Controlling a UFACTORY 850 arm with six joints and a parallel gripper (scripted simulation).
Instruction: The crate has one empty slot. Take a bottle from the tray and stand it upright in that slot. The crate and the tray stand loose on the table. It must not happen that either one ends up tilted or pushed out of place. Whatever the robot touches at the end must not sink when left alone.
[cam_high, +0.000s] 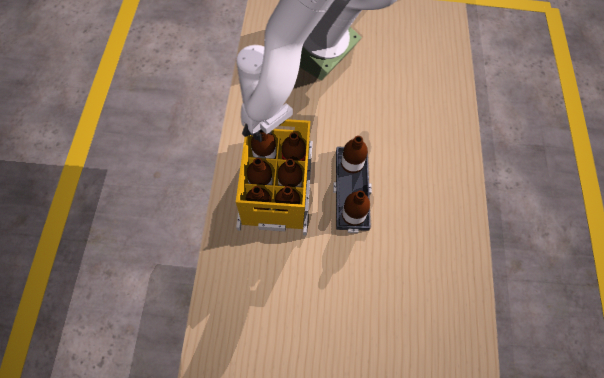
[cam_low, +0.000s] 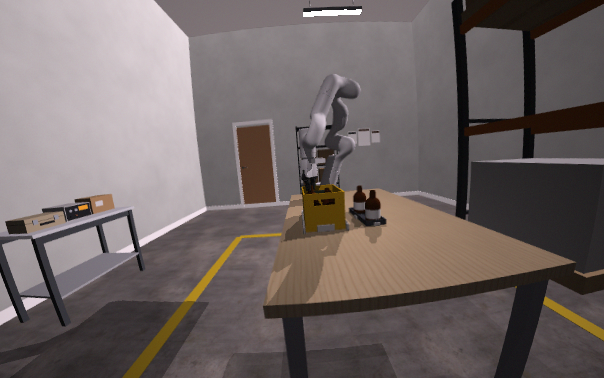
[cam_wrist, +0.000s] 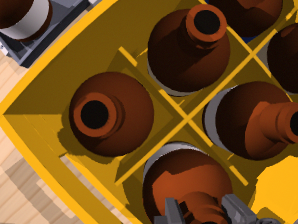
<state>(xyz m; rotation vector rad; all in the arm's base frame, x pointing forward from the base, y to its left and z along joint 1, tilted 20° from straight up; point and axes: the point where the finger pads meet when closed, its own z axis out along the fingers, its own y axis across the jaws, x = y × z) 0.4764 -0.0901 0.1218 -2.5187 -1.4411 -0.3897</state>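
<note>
The yellow crate (cam_high: 275, 172) stands on the wooden table and holds several brown bottles, one in each slot I can see. My gripper is shut on the neck of a brown bottle (cam_wrist: 189, 192) that stands upright, low in the crate's far left corner slot (cam_high: 263, 144). The gripper also shows in the top view (cam_high: 257, 134) and the exterior view (cam_low: 310, 182). The dark tray (cam_high: 353, 187) right of the crate carries two more brown bottles (cam_high: 354, 154) (cam_high: 356, 206), both upright. The bottom of the held bottle is hidden by the crate walls.
The arm's green base (cam_high: 330, 55) sits at the table's far end behind the crate. A tall rack and a grey box (cam_low: 540, 210) stand to the right of the table; a side bench (cam_low: 65, 225) stands at the left wall.
</note>
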